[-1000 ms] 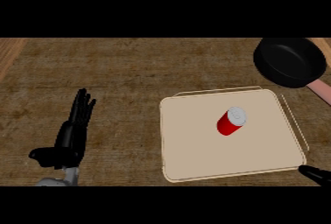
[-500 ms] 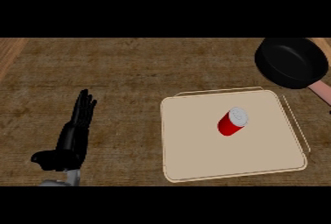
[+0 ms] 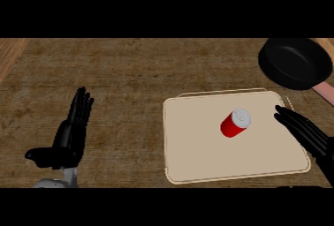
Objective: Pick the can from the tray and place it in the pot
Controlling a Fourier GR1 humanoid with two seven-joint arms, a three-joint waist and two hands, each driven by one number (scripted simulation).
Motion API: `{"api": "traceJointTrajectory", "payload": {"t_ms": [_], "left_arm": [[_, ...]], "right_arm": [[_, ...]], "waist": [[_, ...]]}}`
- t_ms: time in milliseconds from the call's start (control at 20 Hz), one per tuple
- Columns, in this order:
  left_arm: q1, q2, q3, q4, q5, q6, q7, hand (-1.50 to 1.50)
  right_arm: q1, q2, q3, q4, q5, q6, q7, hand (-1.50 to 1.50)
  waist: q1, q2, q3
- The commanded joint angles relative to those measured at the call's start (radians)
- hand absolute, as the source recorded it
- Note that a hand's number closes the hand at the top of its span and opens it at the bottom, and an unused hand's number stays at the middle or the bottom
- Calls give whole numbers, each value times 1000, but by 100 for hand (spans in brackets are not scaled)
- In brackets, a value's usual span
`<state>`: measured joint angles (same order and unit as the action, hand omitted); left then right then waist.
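A red can point(image 3: 234, 124) with a silver top stands upright on the beige tray point(image 3: 195, 154) at the right of the counter. The black pot point(image 3: 295, 63) with a pinkish handle stands beyond the tray's far right corner. My right hand point(image 3: 303, 131) reaches in over the tray's right edge, fingers straight and open, a short way right of the can and not touching it. My left hand point(image 3: 68, 136) rests open at the lower left, fingers pointing up, far from the tray.
The counter's top is brown wood point(image 3: 130, 70). A lighter strip shows at the far left edge point(image 3: 9, 53).
My right hand has come into view from the lower right and now stretches over the tray's right edge toward the can. The can, the tray, the pot and my left hand have stayed put.
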<state>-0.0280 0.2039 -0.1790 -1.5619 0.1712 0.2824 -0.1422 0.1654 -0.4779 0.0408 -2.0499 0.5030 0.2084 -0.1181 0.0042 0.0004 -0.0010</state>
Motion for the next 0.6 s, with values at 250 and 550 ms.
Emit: {"api": "traceJointTrajectory", "payload": {"t_ms": [250,550], "left_arm": [[-29,-65,6,70,-43,-1,-31,0],[20,-72,18,-19,-71,-17,10,0]], "right_arm": [[-100,88,114,105,191,52,174,-150],[-164,168,146,201,261,52,150,-150]], "waist": [[-4,0,1],[-3,-1,1]]}}
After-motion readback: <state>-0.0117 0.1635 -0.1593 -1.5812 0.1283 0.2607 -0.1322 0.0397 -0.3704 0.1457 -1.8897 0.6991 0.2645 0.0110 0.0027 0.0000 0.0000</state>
